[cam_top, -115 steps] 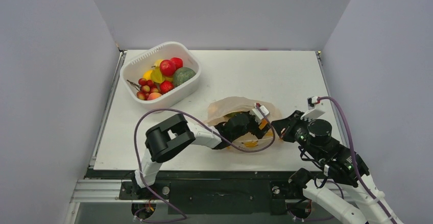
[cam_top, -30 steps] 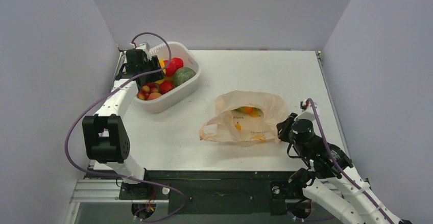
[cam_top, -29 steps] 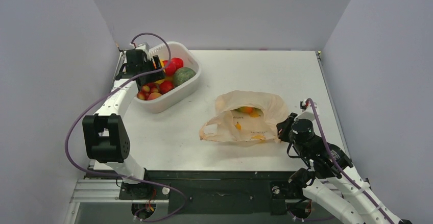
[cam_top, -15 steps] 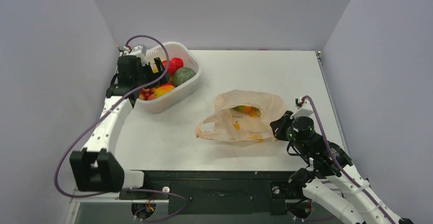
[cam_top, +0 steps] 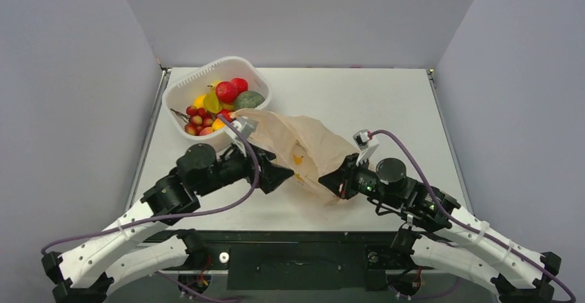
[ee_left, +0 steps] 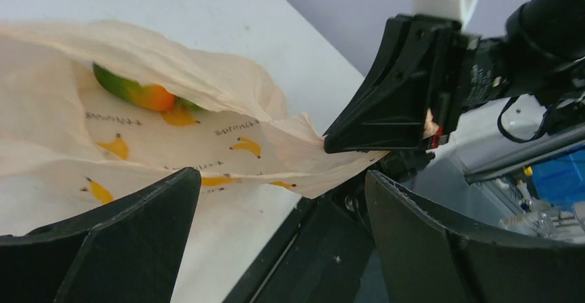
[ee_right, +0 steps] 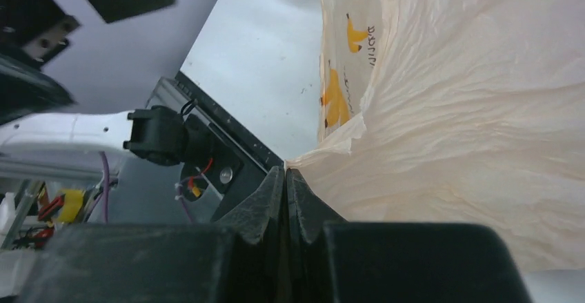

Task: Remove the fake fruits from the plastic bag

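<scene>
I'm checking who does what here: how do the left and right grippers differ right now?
The left gripper stands wide open and holds nothing; the right gripper is shut, pinching an edge of the plastic bag. The left one faces the bag from one side, the right one from the opposite side. Both are black and close to the bag.

Right gripper [ee_right: 285,172]: two dark fingers pressed together, tips pinching a fold at the bag's edge.
Plastic bag [ee_right: 469,110]: thin, crinkled, pale peach; fills the right and upper part, spreading out from the pinch.
Prints [ee_right: 334,99]: orange banana-shaped marks on the bag's left fold.
Table [ee_right: 269,61]: white, left of the bag.
Arm joint [ee_right: 162,137]: black, on a white link, beyond the table's edge.
</scene>
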{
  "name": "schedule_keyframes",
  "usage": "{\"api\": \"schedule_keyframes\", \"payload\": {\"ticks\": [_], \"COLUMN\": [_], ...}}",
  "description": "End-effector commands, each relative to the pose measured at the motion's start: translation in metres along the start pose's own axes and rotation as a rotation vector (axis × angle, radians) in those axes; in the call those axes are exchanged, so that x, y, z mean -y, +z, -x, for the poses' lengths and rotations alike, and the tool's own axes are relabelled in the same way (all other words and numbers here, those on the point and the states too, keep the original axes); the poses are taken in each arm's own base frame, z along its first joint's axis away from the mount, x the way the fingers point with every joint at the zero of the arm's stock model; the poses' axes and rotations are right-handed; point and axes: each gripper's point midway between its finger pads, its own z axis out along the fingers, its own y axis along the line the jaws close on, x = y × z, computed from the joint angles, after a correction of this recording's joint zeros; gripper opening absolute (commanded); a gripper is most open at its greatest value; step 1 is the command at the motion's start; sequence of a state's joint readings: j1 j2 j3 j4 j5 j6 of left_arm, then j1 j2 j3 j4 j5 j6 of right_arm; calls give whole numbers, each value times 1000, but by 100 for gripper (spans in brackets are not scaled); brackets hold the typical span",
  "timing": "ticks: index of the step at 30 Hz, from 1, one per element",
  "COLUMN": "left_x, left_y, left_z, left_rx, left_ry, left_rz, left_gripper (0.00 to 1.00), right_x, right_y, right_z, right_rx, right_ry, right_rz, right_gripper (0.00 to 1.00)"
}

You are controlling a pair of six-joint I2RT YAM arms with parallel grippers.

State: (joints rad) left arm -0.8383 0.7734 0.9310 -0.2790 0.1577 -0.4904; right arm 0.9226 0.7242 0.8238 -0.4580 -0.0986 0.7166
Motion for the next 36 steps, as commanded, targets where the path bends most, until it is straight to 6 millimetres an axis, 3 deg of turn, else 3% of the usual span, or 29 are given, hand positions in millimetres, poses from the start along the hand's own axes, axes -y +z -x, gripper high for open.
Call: {"api": "schedule_keyframes", "payload": {"ticks": [1, 2, 6, 13, 16, 21, 22, 28, 33, 36], "left_x": [-3, -6, -17, -25, -29, -58, -61, -89, -120, -136], "left_y": [33, 40, 56, 77, 81, 97, 102, 143, 163, 178], "left_z": [-50, -64, -87, -100, -108, -125, -119, -137, -131, -128], "left_rx": [-67, -96, -107, -47, -33, 5, 44, 64, 165, 222], "left_ry": [-30, -30, -19, -32, -42, -32, -38, -111, -250, -239], "left_rz": [90, 111, 211, 214, 218, 322, 332, 441, 487, 517], "left_gripper": [86, 85, 75, 69, 67, 64, 62, 54, 68, 79], "right_x": [7, 24, 57, 66, 57, 53, 54, 69, 67, 67], "right_y": [-8, -10, -19, -19, -16, -16, -17, -39, -41, -35], "right_z": [-12, -20, -31, -34, -28, -24, -23, -5, -2, -9], "right_rx": [54, 66, 98, 97, 100, 115, 120, 231, 245, 213], "right_ry": [46, 52, 100, 85, 79, 71, 72, 119, 129, 125], "right_rz": [6, -48, -168, -209, -178, -158, -162, -247, -238, -234], "right_gripper": [0, 0, 0, 0, 0, 0, 0, 0, 0, 0]}}
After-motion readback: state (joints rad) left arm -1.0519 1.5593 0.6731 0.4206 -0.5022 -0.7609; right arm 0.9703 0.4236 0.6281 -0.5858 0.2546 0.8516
